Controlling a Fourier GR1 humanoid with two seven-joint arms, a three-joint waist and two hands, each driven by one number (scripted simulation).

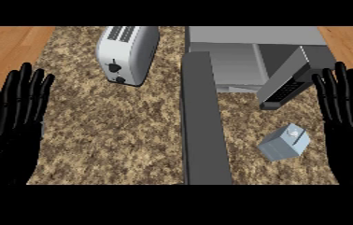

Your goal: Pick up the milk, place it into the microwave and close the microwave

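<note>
A small pale-blue milk carton [285, 142] stands on the speckled counter at the lower right, in front of the microwave [255, 56]. The microwave's cavity is open, and its grey door [203, 121] swings out toward me as a long slab down the middle of the view. My right hand [338, 107] rests open at the right edge, fingers up, to the right of the carton and apart from it. At the left edge my left hand [22, 107] rests open, fingers up, far from the carton.
A silver toaster [127, 53] lies on the counter at the upper left. The microwave's dark control panel [286, 86] juts out above the carton. Wooden floor [21, 37] shows past the counter's left and right ends.
</note>
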